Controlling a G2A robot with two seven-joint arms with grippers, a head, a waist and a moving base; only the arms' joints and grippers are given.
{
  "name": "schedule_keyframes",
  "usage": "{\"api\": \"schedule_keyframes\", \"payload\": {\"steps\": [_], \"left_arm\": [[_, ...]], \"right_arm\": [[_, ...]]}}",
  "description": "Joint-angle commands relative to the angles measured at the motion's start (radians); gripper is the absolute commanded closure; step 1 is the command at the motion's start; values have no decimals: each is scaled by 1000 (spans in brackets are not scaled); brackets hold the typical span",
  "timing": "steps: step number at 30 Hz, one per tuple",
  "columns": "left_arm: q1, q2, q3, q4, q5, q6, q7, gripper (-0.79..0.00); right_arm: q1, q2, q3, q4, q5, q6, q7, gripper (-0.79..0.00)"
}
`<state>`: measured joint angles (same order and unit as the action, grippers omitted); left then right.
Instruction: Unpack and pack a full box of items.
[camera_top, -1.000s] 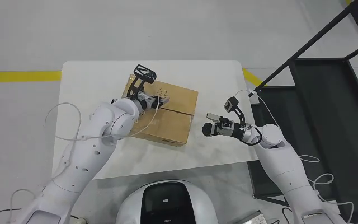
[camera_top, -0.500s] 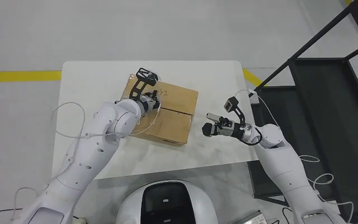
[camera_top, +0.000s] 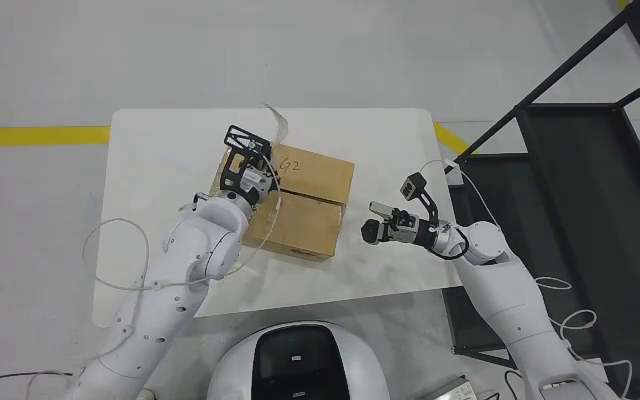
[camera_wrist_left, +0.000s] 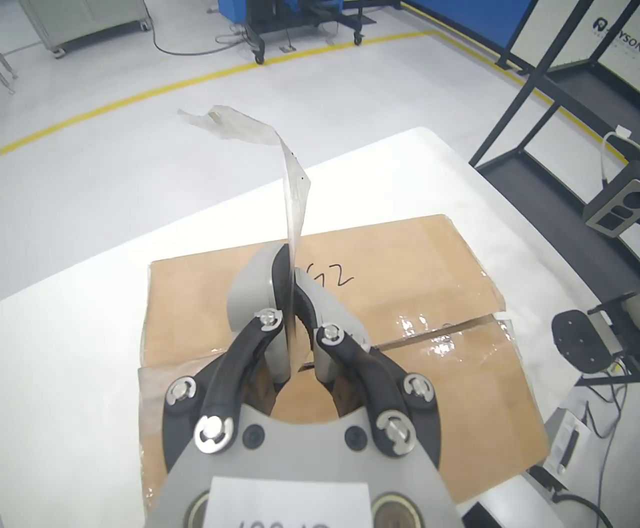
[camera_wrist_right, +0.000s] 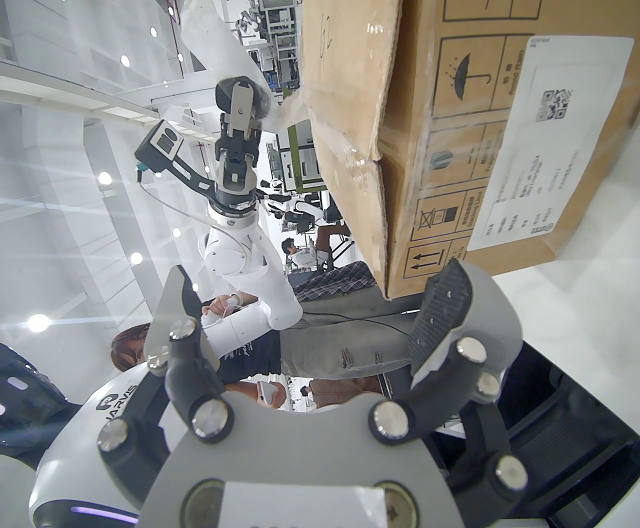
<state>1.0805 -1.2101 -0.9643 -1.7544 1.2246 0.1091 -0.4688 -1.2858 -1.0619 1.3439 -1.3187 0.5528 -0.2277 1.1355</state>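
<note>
A brown cardboard box (camera_top: 315, 190) lies on the white table (camera_top: 390, 140), its top seam partly covered with clear tape. My left gripper (camera_top: 258, 170) sits over the box's left part, shut on a strip of clear tape (camera_top: 277, 125) that curls upward from it. In the left wrist view the tape strip (camera_wrist_left: 292, 210) rises from between the closed fingers (camera_wrist_left: 252, 295) above the box (camera_wrist_left: 400, 280). My right gripper (camera_top: 368, 230) hovers open just off the box's right end. The right wrist view has the labelled box end (camera_wrist_right: 450, 125) right beyond the open fingers (camera_wrist_right: 440, 310).
A black metal rack (camera_top: 560, 200) stands to the right of the table. There is bare table surface to the left of the box (camera_top: 160, 160) and along its far side. A yellow line (camera_top: 50, 135) runs across the floor.
My left gripper has shut over the left part of the box lid, risen slightly and turned, lifting the peeled tape strip upward. The right arm has not moved.
</note>
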Motion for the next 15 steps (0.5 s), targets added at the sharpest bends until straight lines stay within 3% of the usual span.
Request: {"api": "schedule_keyframes", "payload": {"steps": [1,4,11,15], "left_arm": [[19,-1,2,-1,36,16,69,0],[36,-6,14,20,71,25,117,0],[-6,-26,63,102,126,8,108,0],[-17,-36,77,121,143,18,112,0]], "right_arm": [[0,0,0,0,0,0,0,-785],[0,0,0,0,0,0,0,-785],[0,0,0,0,0,0,0,-785],[-27,5,50,-12,33,-28,-58,-785]]}}
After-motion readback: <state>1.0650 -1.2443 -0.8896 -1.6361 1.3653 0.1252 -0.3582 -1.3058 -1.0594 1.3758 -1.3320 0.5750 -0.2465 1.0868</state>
